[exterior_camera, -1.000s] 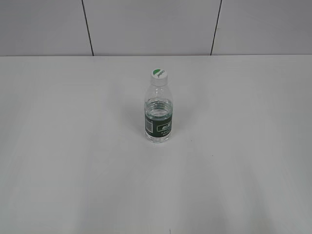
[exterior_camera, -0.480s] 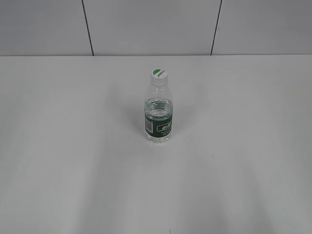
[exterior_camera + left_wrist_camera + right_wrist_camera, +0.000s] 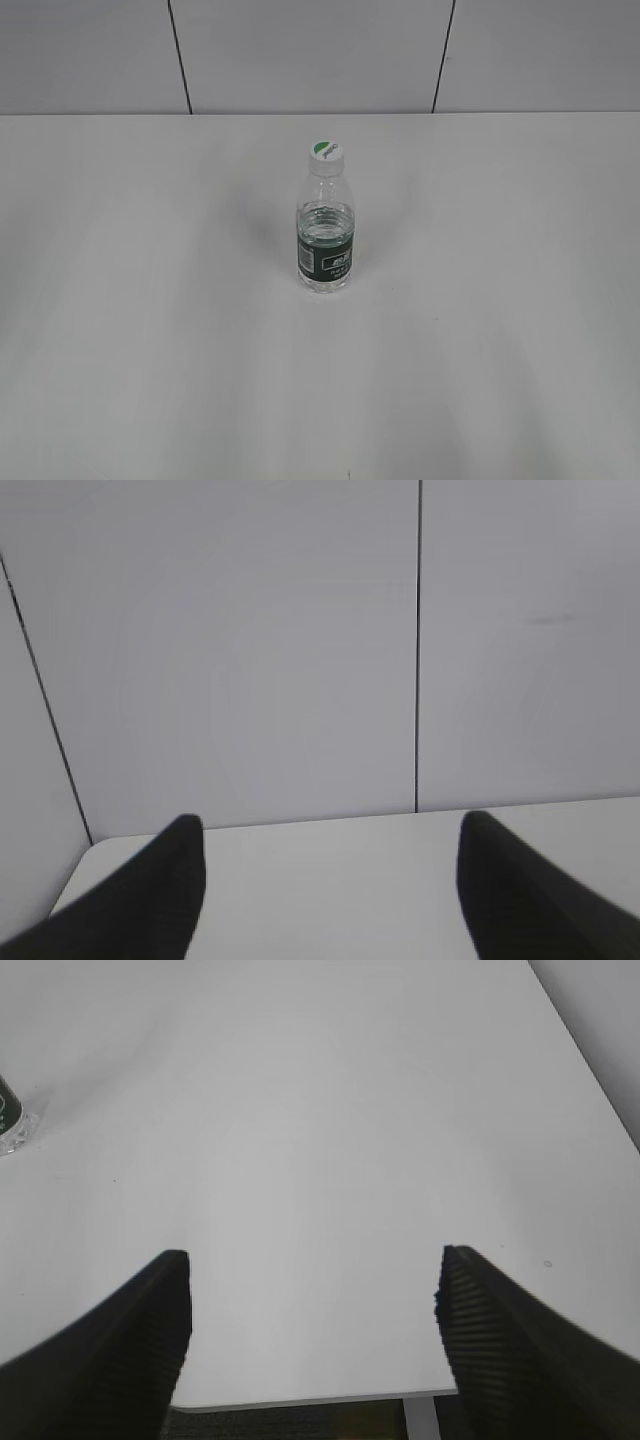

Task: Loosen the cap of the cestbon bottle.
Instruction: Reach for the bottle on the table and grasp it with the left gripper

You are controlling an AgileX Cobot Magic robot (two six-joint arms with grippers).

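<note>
The cestbon bottle point(image 3: 325, 235) stands upright in the middle of the white table point(image 3: 150, 300), clear with a dark green label band. Its white cap point(image 3: 324, 153) with a green patch sits on the neck. Neither gripper shows in the exterior view. In the left wrist view my left gripper point(image 3: 330, 825) is open and empty, facing the back wall; the bottle is out of that view. In the right wrist view my right gripper point(image 3: 312, 1260) is open and empty above the table's near edge; only the bottle's base point(image 3: 10, 1125) shows at the far left edge.
A grey panelled wall point(image 3: 320, 55) with dark seams stands behind the table. The table's far left corner point(image 3: 95, 845) shows in the left wrist view. The table's edge point(image 3: 320, 1396) shows low in the right wrist view, with dark floor below.
</note>
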